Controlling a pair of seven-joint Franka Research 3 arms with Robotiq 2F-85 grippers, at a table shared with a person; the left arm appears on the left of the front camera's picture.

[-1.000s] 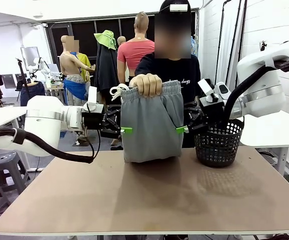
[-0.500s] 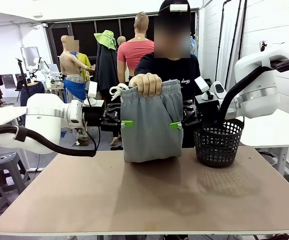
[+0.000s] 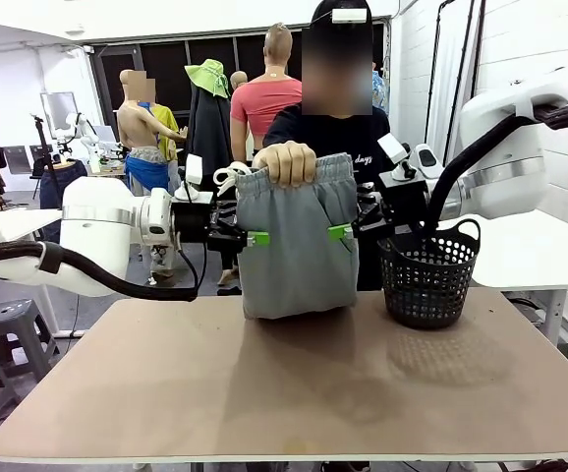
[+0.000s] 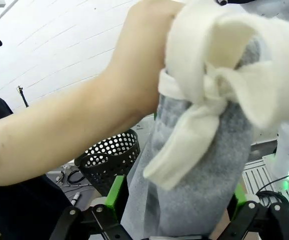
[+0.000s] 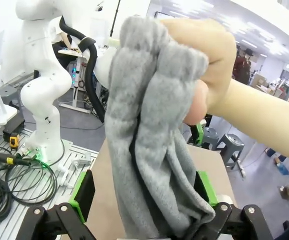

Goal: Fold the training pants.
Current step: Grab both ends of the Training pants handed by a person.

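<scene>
A person's hand [image 3: 289, 162] holds the folded light grey training pants [image 3: 299, 246] up by the waistband at the far side of the table, lower edge just above the tabletop. My left gripper [image 3: 255, 238] is open at the pants' left edge, and my right gripper [image 3: 341, 232] is open at their right edge. In the left wrist view the pants [image 4: 204, 165] and their white drawstring [image 4: 209, 85] hang between my open left gripper's [image 4: 177, 200] green pads. In the right wrist view the pants [image 5: 149, 150] hang between my open right gripper's [image 5: 143, 200] fingers, under the hand [image 5: 204, 65].
A black mesh basket [image 3: 429, 280] stands on the table [image 3: 294, 393] at the far right, just below my right arm [image 3: 500, 157]. The person stands directly behind the pants. The basket [image 4: 109, 155] also shows behind the person's forearm [image 4: 74, 130].
Both grippers have moved inward and slightly up, staying at the pants' side edges. The person's hand and the pants have stayed in place.
</scene>
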